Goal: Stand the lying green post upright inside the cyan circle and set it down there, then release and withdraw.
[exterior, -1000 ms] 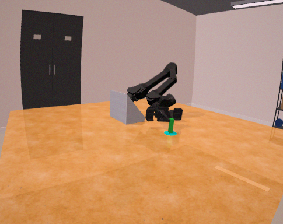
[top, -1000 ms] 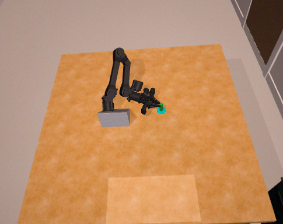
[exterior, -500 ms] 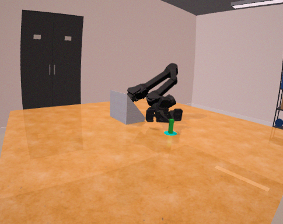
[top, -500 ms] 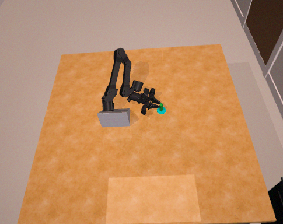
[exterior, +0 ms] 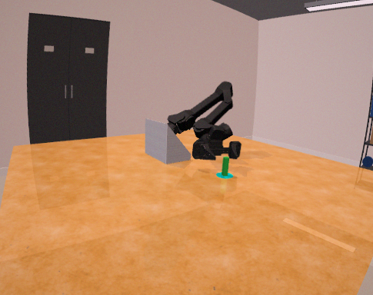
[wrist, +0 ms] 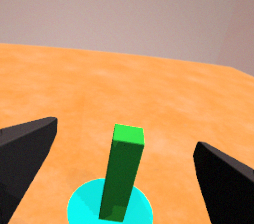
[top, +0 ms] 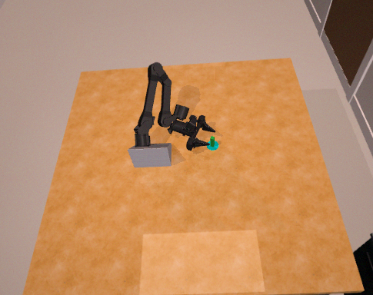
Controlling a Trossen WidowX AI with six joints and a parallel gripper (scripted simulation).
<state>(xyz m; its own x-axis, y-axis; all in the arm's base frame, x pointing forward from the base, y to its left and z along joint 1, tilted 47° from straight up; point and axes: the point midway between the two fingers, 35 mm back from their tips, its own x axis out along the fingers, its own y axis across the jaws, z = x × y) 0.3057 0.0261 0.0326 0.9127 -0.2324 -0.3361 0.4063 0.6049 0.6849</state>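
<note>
1. Two dark fingers are seen spread wide at either side of the wrist view; the gripper (wrist: 125, 165) stands nearly fully open and nothing is held in it.
2. Between the jaws, apart from both of them, the green post (wrist: 122, 172) is seen standing on end, leaning slightly.
3. Under the post's base the cyan circle (wrist: 83, 207) is seen, with the base resting inside it.
4. From the exterior view the post (exterior: 225, 166) is shown just in front of the jaws, upright on the circle (exterior: 224, 175).
5. Beyond the jaws the orange table (wrist: 163, 90) is seen stretching to a pale wall (wrist: 138, 25).
</note>
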